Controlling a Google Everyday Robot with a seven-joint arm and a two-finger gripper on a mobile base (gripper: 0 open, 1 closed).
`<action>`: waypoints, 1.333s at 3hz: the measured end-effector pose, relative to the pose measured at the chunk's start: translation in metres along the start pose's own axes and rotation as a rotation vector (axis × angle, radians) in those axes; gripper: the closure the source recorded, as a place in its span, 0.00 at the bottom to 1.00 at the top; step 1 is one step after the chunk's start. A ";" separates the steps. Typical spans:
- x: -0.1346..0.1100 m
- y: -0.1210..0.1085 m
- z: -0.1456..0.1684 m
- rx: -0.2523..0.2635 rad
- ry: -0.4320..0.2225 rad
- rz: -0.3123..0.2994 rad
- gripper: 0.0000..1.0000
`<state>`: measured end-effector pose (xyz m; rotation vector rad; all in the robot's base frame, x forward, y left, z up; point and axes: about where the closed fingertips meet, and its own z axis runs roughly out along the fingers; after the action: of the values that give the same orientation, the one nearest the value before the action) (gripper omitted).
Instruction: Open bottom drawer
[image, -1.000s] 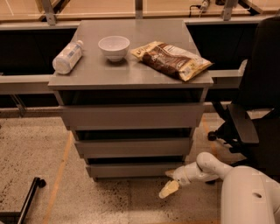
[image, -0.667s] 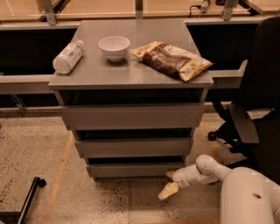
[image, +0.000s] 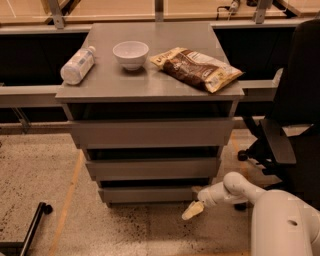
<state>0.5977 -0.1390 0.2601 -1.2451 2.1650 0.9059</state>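
Observation:
The bottom drawer (image: 150, 194) is the lowest, narrowest grey front of the cabinet's three, near the floor. It sits about flush under the middle drawer front (image: 152, 168) and the top drawer front (image: 150, 132). My gripper (image: 194, 209) is low at the cabinet's lower right corner, in front of the bottom drawer's right part. Its pale fingers point down-left toward the floor. The white arm (image: 240, 189) reaches in from the lower right.
On the cabinet top (image: 150, 80) lie a plastic bottle (image: 77, 65), a white bowl (image: 130, 54) and a chip bag (image: 196, 69). A black office chair (image: 290, 130) stands at the right. A black bar with a wheel (image: 30, 225) lies at the lower left on speckled floor.
The gripper has stayed by the cabinet's lower right corner, shifting only slightly. The drawers have not moved.

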 end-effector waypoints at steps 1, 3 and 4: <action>-0.006 -0.019 -0.003 0.036 -0.007 -0.036 0.00; 0.002 -0.059 0.012 0.056 -0.024 -0.035 0.00; 0.013 -0.070 0.029 0.033 -0.036 -0.005 0.03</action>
<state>0.6557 -0.1502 0.2108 -1.2086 2.1398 0.8803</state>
